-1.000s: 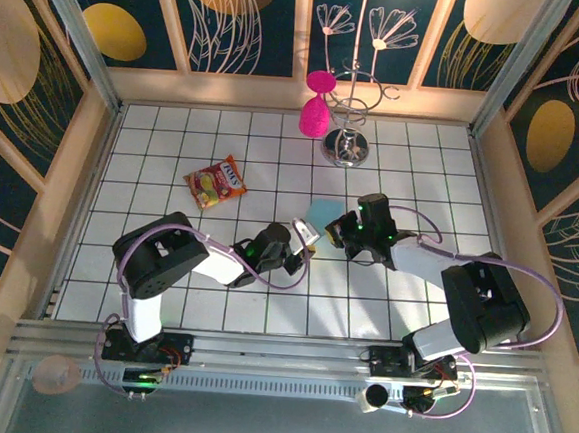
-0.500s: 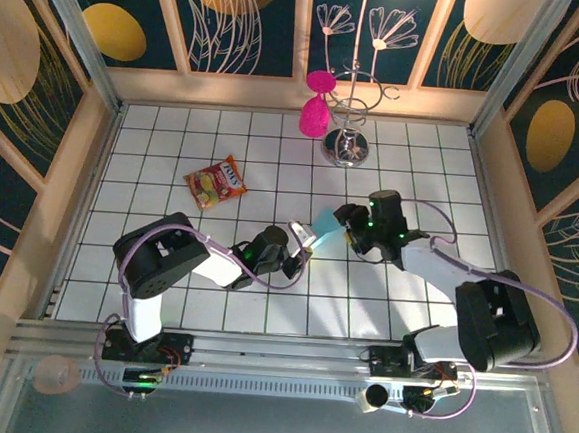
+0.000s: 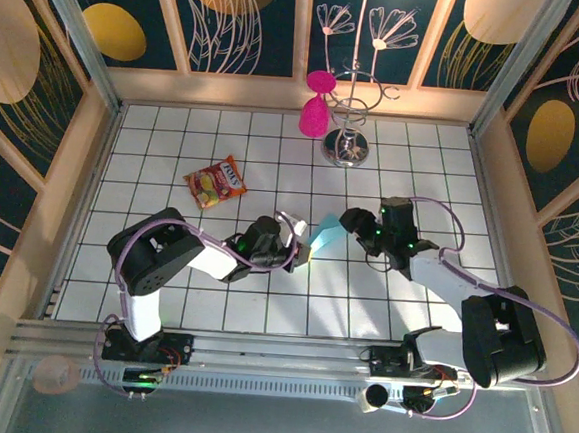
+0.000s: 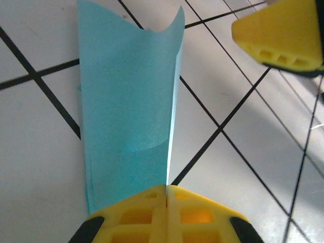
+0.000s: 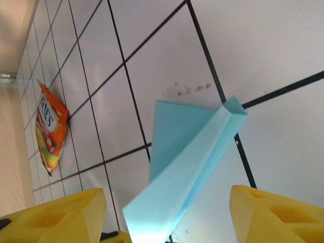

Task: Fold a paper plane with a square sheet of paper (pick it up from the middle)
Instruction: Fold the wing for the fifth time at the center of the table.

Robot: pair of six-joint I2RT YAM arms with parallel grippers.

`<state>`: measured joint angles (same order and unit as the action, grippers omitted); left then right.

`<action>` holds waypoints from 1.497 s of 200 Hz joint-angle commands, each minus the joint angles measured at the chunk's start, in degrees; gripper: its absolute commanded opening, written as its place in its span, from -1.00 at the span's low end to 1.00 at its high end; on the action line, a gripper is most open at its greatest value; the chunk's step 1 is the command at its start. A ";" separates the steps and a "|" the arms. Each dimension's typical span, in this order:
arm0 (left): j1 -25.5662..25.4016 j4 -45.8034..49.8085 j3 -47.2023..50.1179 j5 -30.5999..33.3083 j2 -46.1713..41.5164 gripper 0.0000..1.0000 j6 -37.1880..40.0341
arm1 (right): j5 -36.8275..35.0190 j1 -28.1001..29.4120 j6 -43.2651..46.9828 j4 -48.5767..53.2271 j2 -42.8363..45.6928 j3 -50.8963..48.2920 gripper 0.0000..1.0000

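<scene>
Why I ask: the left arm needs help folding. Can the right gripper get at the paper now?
Probably yes: the right gripper is open and close beside the paper, which juts free from the shut left gripper, nothing between them.

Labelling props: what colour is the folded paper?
The folded paper is plain light blue; the left wrist view shows it best.

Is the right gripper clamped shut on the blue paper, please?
No, the right gripper has its jaws wide apart, one on each side of the blue paper.
</scene>
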<state>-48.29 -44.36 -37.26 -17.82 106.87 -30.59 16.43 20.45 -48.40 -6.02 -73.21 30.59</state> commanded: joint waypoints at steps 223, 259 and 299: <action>5.42 -12.90 0.76 -15.53 6.05 -1.00 -37.51 | 7.79 3.83 9.34 -3.46 -12.42 2.36 0.29; 5.65 -14.23 1.15 -15.11 6.66 -1.00 -38.78 | 5.77 4.68 9.55 -1.28 -14.88 4.19 0.19; 5.79 -14.09 1.56 -14.76 6.95 -1.00 -38.76 | 4.00 5.53 9.40 0.33 -17.32 5.82 0.12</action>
<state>-43.05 -56.05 -36.62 -32.51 112.90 -68.51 22.96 25.10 -39.72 -8.51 -88.86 34.39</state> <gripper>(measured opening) 0.044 0.560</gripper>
